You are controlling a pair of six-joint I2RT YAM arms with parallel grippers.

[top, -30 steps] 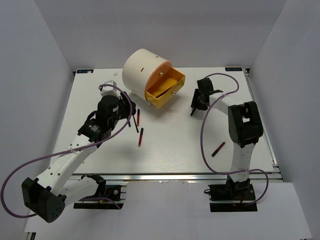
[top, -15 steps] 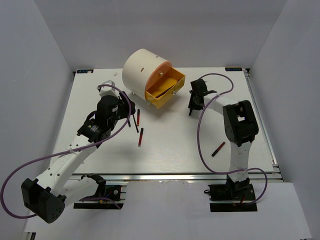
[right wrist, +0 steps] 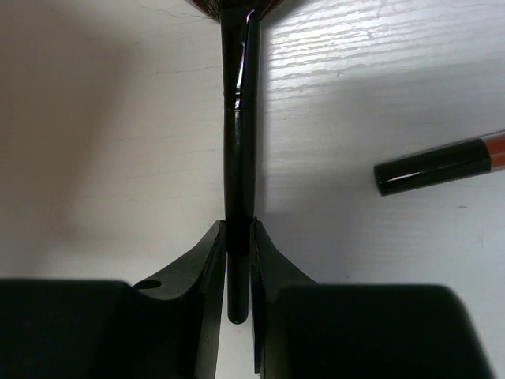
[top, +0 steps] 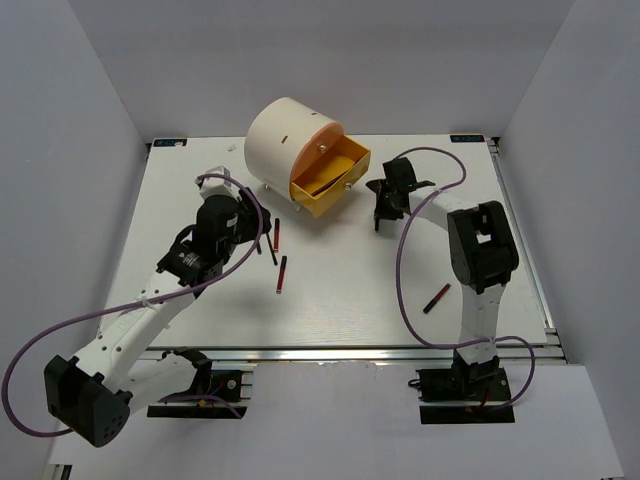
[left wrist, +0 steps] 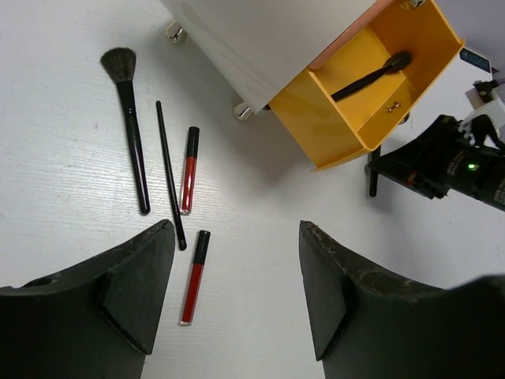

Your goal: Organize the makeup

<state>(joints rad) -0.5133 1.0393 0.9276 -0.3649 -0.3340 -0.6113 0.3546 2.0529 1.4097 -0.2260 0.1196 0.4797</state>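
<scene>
My right gripper (top: 383, 203) (right wrist: 238, 225) is shut on the handle of a thin black brush (right wrist: 239, 142), held just right of the open orange-yellow drawer (top: 330, 180); the brush hangs below it in the top view (top: 378, 221). A second brush (left wrist: 371, 75) lies in the drawer. My left gripper (top: 243, 212) (left wrist: 235, 237) is open and empty above two dark-red-and-black sticks (left wrist: 189, 170) (left wrist: 194, 276), a large brush (left wrist: 130, 134) and a thin brush (left wrist: 168, 178). Another stick (top: 436, 298) lies at the right front. No sponges are in view.
The big cream cylindrical box (top: 285, 135) stands at the back centre on small feet, its drawer pulled out toward the right front. A stick's black cap end (right wrist: 442, 164) lies on the table just right of my right gripper. Purple cables loop over both arms.
My right gripper has moved left and closed on the brush, closer to the open drawer. The left arm has hardly moved.
</scene>
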